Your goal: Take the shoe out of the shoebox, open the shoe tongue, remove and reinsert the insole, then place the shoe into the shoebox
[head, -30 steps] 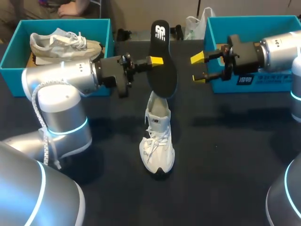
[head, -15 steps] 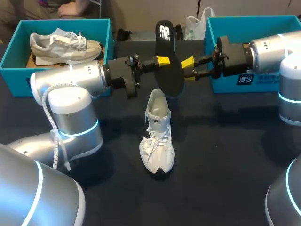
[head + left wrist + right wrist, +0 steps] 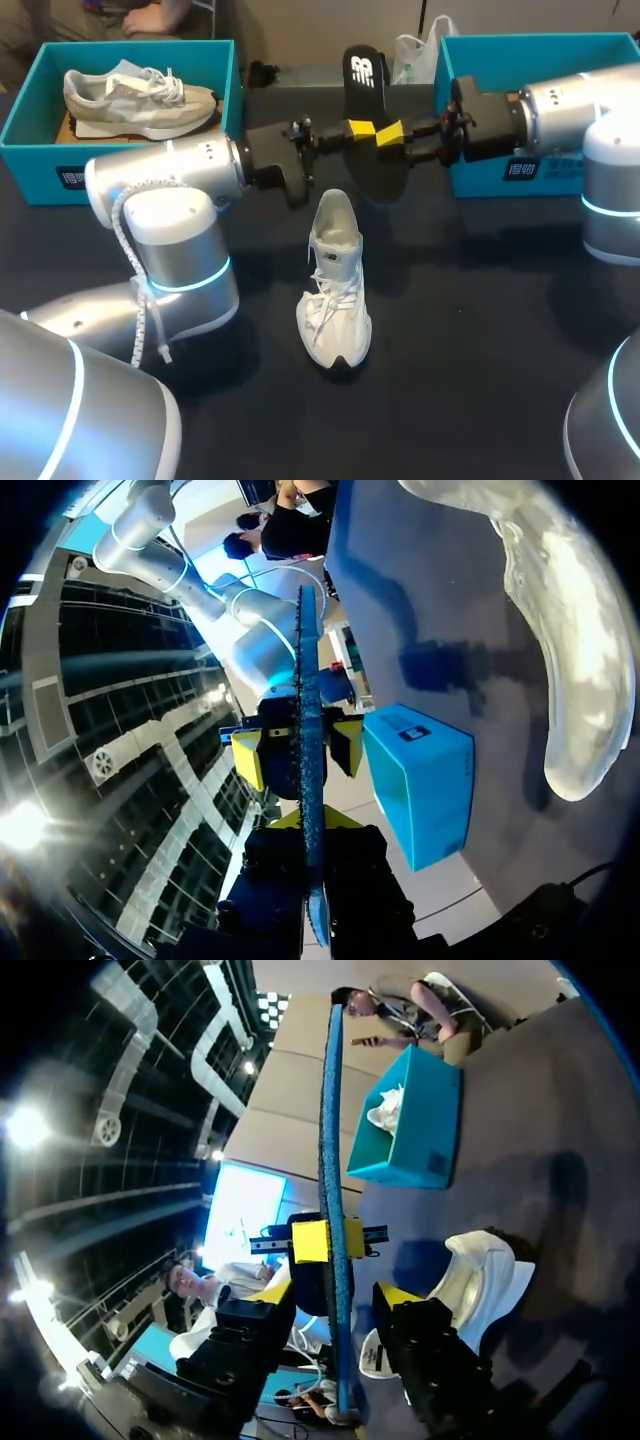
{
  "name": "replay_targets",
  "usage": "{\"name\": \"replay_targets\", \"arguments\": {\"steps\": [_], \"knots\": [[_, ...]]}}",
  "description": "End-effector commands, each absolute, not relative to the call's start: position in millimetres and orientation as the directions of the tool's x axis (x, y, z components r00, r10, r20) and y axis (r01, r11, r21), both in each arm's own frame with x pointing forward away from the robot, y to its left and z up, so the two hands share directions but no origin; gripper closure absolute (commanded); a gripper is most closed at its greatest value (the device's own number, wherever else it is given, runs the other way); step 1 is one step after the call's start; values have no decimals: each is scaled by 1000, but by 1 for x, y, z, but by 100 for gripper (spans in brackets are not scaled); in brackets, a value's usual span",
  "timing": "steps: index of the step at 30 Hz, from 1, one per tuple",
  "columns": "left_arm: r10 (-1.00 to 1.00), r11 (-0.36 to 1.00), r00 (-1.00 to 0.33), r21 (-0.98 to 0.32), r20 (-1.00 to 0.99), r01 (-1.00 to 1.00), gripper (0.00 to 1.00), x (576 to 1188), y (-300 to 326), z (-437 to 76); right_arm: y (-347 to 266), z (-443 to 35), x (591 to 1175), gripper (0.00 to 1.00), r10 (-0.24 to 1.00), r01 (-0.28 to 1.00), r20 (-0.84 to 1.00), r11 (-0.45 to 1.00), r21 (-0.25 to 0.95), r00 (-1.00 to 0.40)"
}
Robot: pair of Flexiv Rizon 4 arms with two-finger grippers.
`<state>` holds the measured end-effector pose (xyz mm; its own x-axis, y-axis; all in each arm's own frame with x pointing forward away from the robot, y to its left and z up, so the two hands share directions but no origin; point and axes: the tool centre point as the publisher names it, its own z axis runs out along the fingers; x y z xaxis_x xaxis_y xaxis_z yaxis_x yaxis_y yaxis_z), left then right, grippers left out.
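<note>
A black insole [image 3: 368, 135] stands upright in the air above the white shoe [image 3: 335, 290], which rests on the dark table. My left gripper [image 3: 358, 128] is shut on the insole's edge, and the left wrist view shows the insole [image 3: 308, 710] edge-on running out from it. My right gripper [image 3: 392, 132] faces it from the other side. In the right wrist view its yellow fingers [image 3: 398, 1295] straddle the insole [image 3: 333, 1140] with a small gap on each side, so my right gripper [image 3: 335, 1300] is open. The white shoe [image 3: 480, 1280] lies below.
A teal shoebox [image 3: 30, 120] at the back left holds a second, grey shoe [image 3: 140, 95]. Another teal shoebox [image 3: 545, 175] stands at the back right, under my right arm. A white bag [image 3: 412, 55] lies behind the insole.
My left arm has carried the insole to the right and away from the shoe's opening. My right gripper has come in from the right and narrowed its fingers around the insole.
</note>
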<state>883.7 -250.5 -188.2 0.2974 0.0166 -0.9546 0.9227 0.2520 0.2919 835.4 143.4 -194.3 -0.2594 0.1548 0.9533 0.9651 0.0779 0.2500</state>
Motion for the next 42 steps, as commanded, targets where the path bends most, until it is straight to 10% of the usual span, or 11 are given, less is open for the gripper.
{"name": "replay_targets", "arguments": {"steps": [1, 34, 37, 42], "knots": [[22, 256, 297, 292, -955, 921, 100, 884, -256, -189, 146, -196, 839, 57, 152, 964, 953, 84, 252, -262], [34, 271, 298, 295, -954, 916, 100, 891, -263, -191, 146, -198, 843, 100, 130, 961, 954, 107, 256, -269], [32, 266, 287, 285, -957, 921, 1, 892, -261, -189, 146, -199, 844, 100, 128, 960, 954, 109, 259, -272], [32, 261, 271, 270, -962, 927, 0, 895, -250, -183, 142, -202, 845, 100, 131, 959, 952, 105, 262, -275]]}}
